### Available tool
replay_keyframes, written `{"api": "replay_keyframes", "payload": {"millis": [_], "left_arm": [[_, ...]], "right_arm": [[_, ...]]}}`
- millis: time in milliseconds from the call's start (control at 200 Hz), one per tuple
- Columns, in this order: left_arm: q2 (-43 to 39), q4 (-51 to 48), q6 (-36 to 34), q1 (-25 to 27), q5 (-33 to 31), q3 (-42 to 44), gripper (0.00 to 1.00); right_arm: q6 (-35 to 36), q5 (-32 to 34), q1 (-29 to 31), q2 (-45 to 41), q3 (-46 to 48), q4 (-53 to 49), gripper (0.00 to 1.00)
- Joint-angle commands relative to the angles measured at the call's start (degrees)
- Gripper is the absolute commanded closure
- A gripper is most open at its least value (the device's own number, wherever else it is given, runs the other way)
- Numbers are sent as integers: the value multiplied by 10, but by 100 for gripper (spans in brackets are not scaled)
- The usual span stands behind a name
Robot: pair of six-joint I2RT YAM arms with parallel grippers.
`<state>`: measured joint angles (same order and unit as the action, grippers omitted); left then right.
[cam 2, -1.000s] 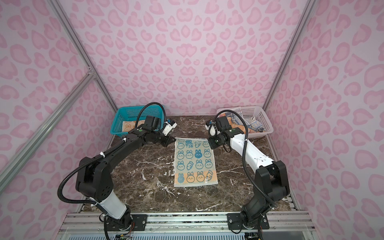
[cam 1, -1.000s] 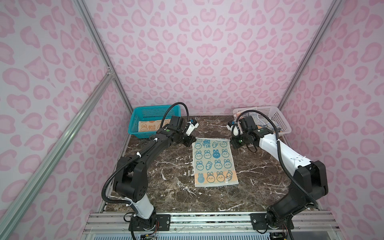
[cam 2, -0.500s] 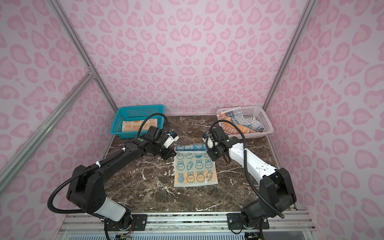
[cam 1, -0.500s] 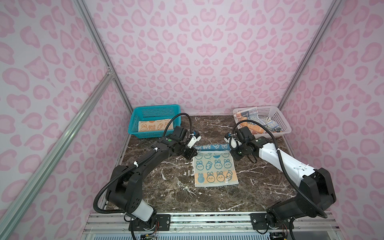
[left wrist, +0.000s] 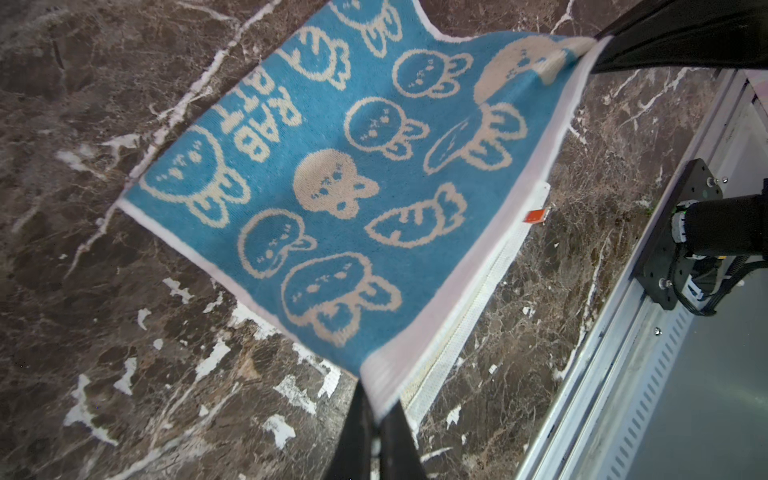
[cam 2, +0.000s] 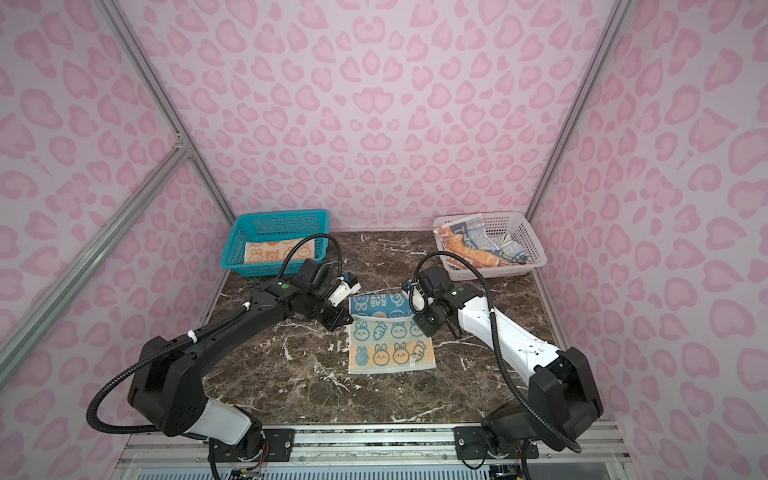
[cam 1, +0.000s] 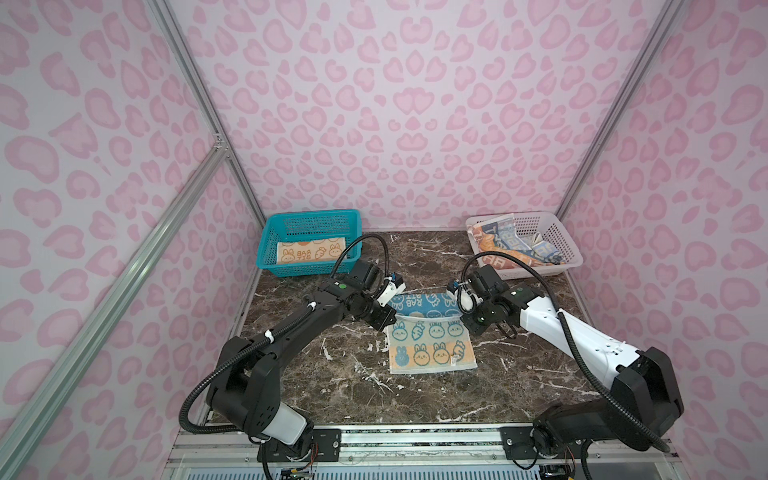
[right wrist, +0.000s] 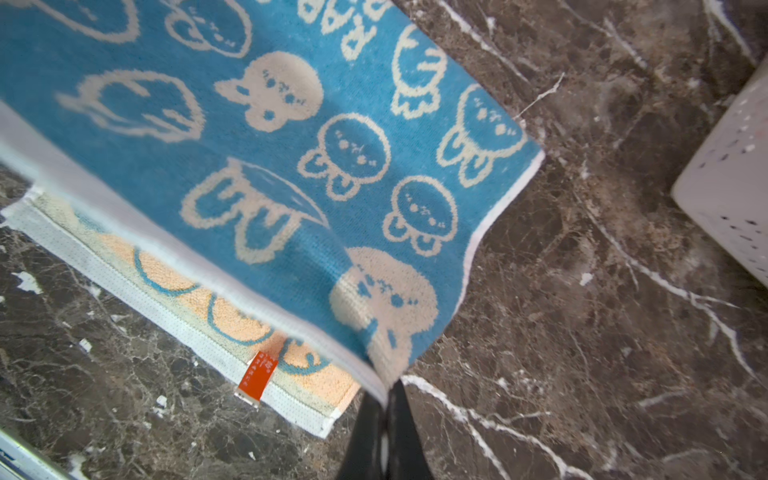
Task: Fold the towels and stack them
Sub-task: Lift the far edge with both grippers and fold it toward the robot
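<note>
Wrist housings hide both sets of jaws in both top views; only the wrist cameras show them. There the left gripper is pinched tight on one white-hemmed corner of the blue terry towel with white bunnies. The right gripper is clamped likewise on the other corner, and each pair of dark fingers is cut off by the frame edge.

A folded orange-cream bunny towel lies in the teal mesh basket, partly behind its front wall and a cable. A crumpled cream towel with lettering fills the white mesh basket, its words unreadable.

The blue towel lies mid-table on the dark brown marble tabletop, enclosed by pink leopard-print walls.

A second ago this towel lay flat, pale side up, with the grippers at its far corners. Now that far edge has been lifted and carried toward the near hem, so a blue flap covers the far part.
</note>
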<state>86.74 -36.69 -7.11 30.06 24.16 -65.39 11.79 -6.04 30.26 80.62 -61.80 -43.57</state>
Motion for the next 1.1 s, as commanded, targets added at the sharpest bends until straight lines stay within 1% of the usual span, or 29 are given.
{"api": "replay_keyframes", "payload": {"millis": [0,365,525,780,975,1095], "left_arm": [[-10,-8,4,3,6,6,97],[15,-13,19,35,-3,43,97],[22,-27,24,44,5,55,97],[48,-35,28,54,27,60,97],[78,-44,31,58,46,61,97],[85,-42,33,59,39,58,97]], "right_arm": [[14,2,6,-8,9,-16,100],[32,8,72,19,66,-44,100],[49,8,80,37,59,-56,100],[76,-24,96,92,49,-81,98],[79,-7,103,139,39,-92,97],[80,9,103,149,29,-92,99]]}}
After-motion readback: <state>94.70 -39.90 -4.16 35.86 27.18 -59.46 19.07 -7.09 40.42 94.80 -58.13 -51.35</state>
